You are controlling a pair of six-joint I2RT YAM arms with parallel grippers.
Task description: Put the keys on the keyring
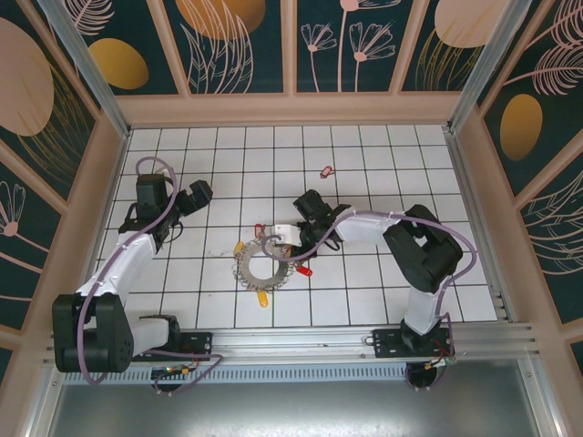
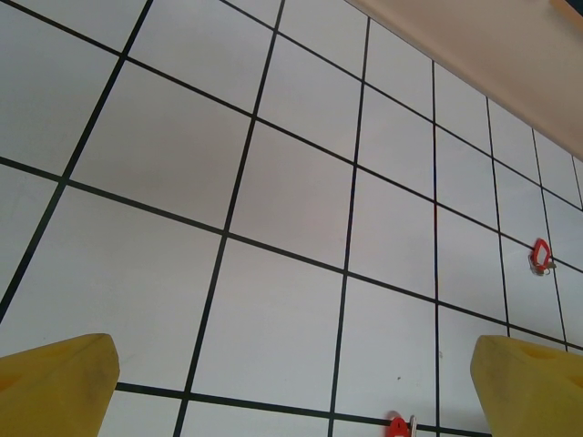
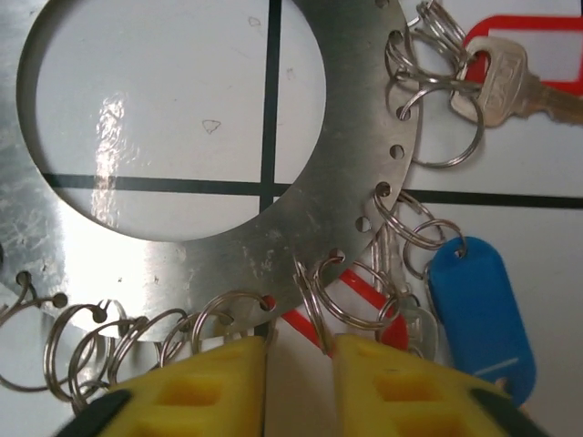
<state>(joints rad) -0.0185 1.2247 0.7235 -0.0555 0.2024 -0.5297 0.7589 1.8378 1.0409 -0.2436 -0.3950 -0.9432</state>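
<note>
While the overhead view shows the keyring (image 1: 248, 271) lying flat mid-table at the tip of the right gripper (image 1: 278, 238), the right wrist camera alone shows its punched holes, small split rings, a silver key (image 3: 501, 77) on a red tag and a blue tag (image 3: 478, 309). Its yellow fingers (image 3: 209, 391) stand nearly together with one split ring (image 3: 314, 296) at the mouth of the gap. Whether they pinch it I cannot tell, since the fingers run off the frame below. The left gripper (image 2: 291, 364), jaws spread wide, hangs over white tiles well apart from the keyring. A loose red-tagged key (image 2: 541, 255) lies beyond it, and another red tag (image 2: 398, 425) is cropped at the bottom edge
</note>
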